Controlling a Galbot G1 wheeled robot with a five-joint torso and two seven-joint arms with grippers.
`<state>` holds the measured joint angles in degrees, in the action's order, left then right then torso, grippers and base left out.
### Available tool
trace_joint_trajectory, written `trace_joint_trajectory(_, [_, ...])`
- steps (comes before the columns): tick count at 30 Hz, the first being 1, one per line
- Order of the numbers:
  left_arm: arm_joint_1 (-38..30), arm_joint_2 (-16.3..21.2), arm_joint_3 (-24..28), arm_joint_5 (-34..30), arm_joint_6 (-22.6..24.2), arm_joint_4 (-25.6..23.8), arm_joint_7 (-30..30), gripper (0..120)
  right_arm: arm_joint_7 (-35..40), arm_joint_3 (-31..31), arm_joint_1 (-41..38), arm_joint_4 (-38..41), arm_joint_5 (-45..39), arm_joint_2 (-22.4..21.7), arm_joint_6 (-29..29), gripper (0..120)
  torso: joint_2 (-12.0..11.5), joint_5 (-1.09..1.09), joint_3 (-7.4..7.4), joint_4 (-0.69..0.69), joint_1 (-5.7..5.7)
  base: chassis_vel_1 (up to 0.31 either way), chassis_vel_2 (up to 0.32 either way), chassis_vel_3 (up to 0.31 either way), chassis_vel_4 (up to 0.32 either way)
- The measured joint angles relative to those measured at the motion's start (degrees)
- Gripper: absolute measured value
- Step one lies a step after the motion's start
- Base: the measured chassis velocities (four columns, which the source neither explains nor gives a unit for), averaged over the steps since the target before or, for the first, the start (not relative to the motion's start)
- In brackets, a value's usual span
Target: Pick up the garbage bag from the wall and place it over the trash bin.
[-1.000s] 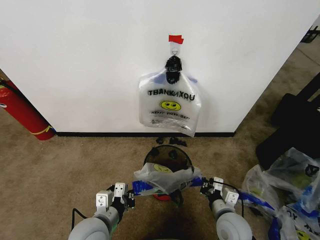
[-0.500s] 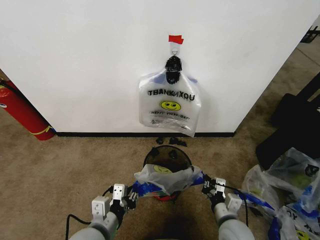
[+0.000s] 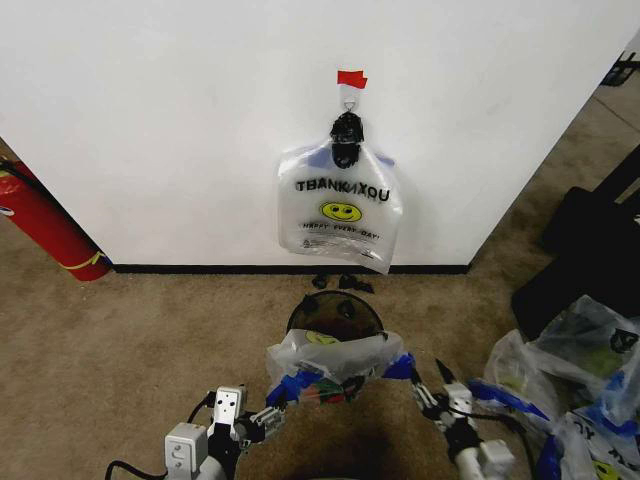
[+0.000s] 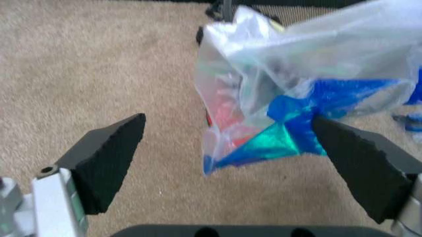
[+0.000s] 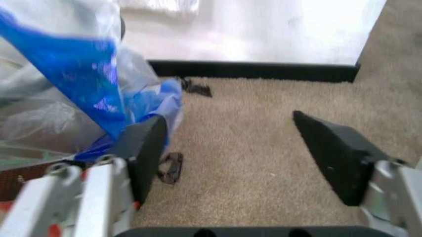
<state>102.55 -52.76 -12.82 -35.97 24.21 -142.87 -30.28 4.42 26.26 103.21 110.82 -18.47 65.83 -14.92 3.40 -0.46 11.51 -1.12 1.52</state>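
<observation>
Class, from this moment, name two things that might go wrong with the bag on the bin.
1. The garbage bag drapes only the near rim of the trash bin; it may slip off.
2. Both end effectors, left and right, are open beside its blue handles and might snag them while retreating.

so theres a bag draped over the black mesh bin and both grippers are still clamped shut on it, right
Not quite. A garbage bag is draped over the trash bin, but both the left gripper and right gripper are open, as each wrist view shows.
</observation>
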Motion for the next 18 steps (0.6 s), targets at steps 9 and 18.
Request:
trace_joint_trajectory(9, [-1.19,-0.21,-1.35,0.61,-4.81,-0.36,0.32,100,-15.04,5.35,0.33,-4.46,-7.47,0.43,-13.99,99,0.0,0.01,0.0,0.02,0.0,0.0,0.0,0.0,0.0])
trace_joint_trajectory(18, [-9.05,2.87,-7.3,-2.04,-11.94,1.66,8.67,100,-20.98,8.4,-0.65,-1.46,-13.51,0.98,-17.24,100,0.0,-0.02,0.01,-0.02,0.0,0.0,0.0,0.0,0.0])
